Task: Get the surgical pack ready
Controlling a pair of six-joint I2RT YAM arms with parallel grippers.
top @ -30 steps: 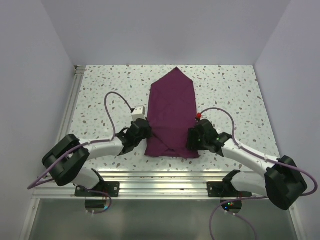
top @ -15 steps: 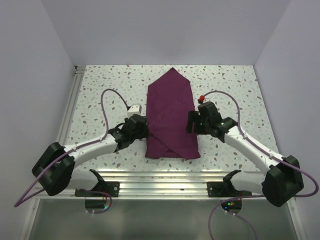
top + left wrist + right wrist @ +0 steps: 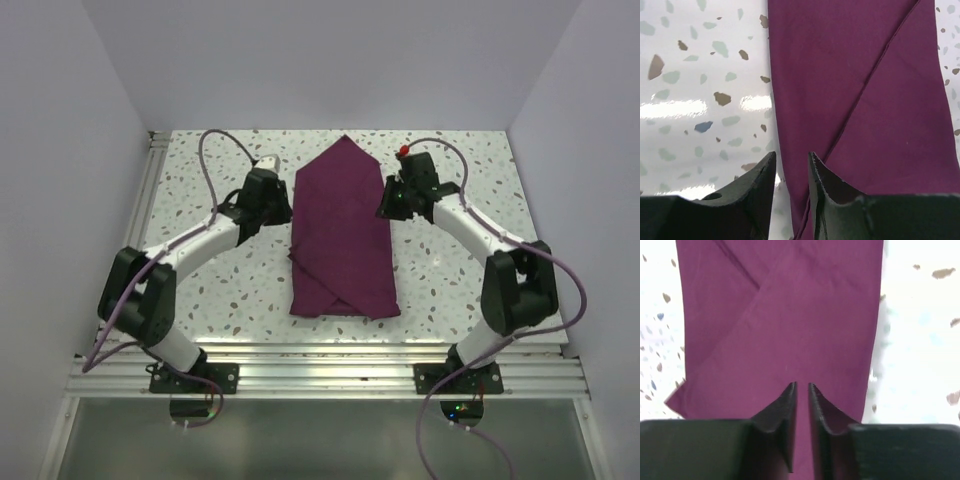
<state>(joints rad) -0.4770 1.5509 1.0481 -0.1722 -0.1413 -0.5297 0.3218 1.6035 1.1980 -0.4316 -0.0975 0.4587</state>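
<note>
The surgical pack (image 3: 340,235) is a plum-maroon drape folded into a long bundle with a pointed far end, lying mid-table. My left gripper (image 3: 282,202) hovers at the pack's far left edge. In the left wrist view its jaws (image 3: 791,159) stand apart, straddling the drape's (image 3: 865,100) left border, with nothing pinched. My right gripper (image 3: 389,200) is at the far right edge. Seen from its wrist, its jaws (image 3: 801,386) are a narrow slit apart over the drape (image 3: 780,315), just inside its right border.
The speckled white table (image 3: 200,270) surrounds the pack. A metal rail (image 3: 320,355) runs along the near edge and another (image 3: 148,200) along the left side. Walls close in the back and both sides. Arm cables loop above the table.
Both arms have swung from the pack's near corners up to its far sides. Each gripper opened wider on the way, then narrowed again. The pack has barely shifted.
</note>
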